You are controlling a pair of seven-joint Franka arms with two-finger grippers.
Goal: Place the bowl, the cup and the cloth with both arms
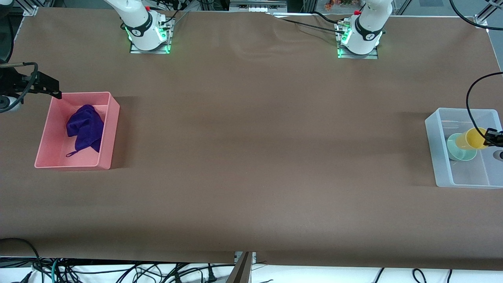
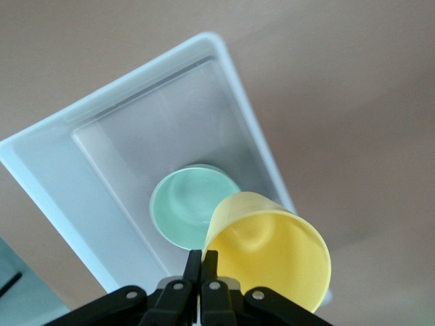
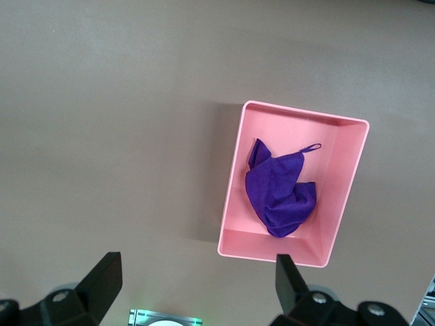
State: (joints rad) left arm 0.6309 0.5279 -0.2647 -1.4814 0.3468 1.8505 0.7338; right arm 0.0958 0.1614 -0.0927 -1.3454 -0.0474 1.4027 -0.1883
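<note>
a wide brown table [image 1: 251, 157] seen from a high front camera, with two white robot arms based along its upper edge.

at the right arm's end of the table, around nine o'clock in the front view, sits a pink rectangular bin [image 1: 108, 129]. a crumpled purple cloth [image 1: 85, 126] lies inside it, a thin loop trailing from one corner toward the front camera. the right gripper [image 1: 49, 87] hangs in the air over the table just beside the bin's corner farthest from the front camera. in the right wrist view its two black fingers [image 3: 102, 275] stand wide apart with nothing between them, and the pink bin [image 3: 231, 204] and cloth [image 3: 280, 193] show well below.

at the left arm's end, around three o'clock, sits a translucent white bin [image 1: 438, 153]. a pale mint-green bowl [image 1: 458, 148] rests upright on its floor. the left gripper [image 1: 493, 137] hangs over this bin, its fingers pinched together on the rim of a yellow cup [image 1: 475, 138]. the cup is tilted, held in the air just above and partly overlapping the bowl. the left wrist view shows the gripper [image 2: 202, 261] closed tight on the cup [image 2: 268, 255] wall, the cup's open mouth turned toward the camera, with the bowl [image 2: 187, 207] beneath it inside the white bin [image 2: 102, 129].
</note>
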